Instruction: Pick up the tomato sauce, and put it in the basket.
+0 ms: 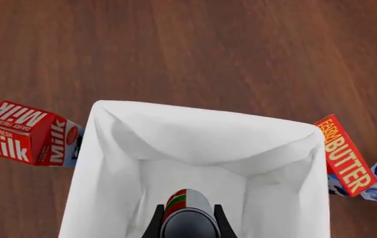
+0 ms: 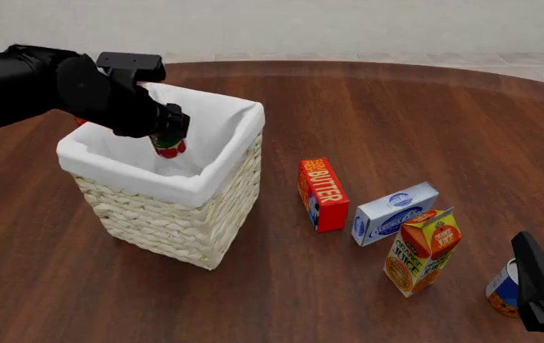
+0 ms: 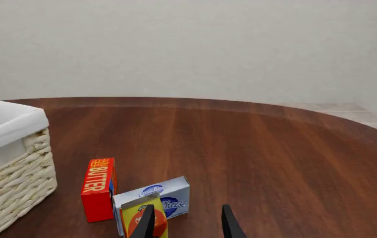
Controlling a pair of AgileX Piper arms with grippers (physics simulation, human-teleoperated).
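Note:
My left gripper is shut on the tomato sauce, a small can with a red, white and green label, and holds it above the open top of the basket. In the left wrist view the can sits between my two fingers over the white cloth liner, with its lower end at about rim height. My right gripper is open and empty low at the table's near right; the right wrist view shows its tips apart.
A red butter box, a blue-white cheese box and an orange juice carton stand right of the basket. A blue, white and orange can sits beside my right gripper. A red milk carton lies left of the basket.

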